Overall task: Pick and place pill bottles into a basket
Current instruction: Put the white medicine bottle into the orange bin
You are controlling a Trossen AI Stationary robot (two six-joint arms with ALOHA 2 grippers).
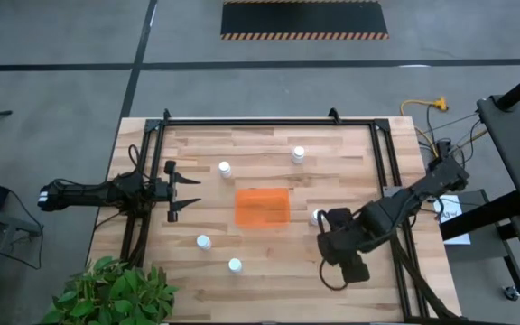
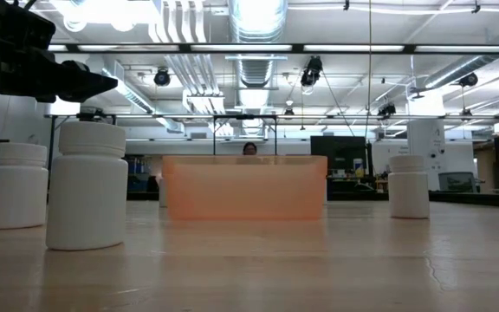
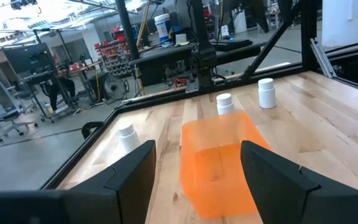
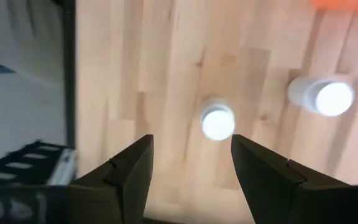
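Note:
The orange basket (image 1: pixel 262 207) sits mid-table and holds nothing that shows; it also appears in the low view (image 2: pixel 244 186). White pill bottles stand upright on their bases: two beyond the basket (image 1: pixel 225 168) (image 1: pixel 298 154), two near-left of it (image 1: pixel 204 241) (image 1: pixel 234 264), and one at its right side (image 1: pixel 317 217). My right gripper (image 1: pixel 337 236) is open, pointing down, above another bottle (image 4: pixel 217 122) that the arm hides in the high view; the fingers are clear of it. My left gripper (image 1: pixel 188 191) is open above the table, left of the basket and facing it (image 3: pixel 197 149).
A black frame (image 1: pixel 269 122) runs along the table's far, left and right sides. A green plant (image 1: pixel 111 293) stands at the near-left corner. Bare wood (image 1: pixel 278 280) lies between the near bottles and my right arm.

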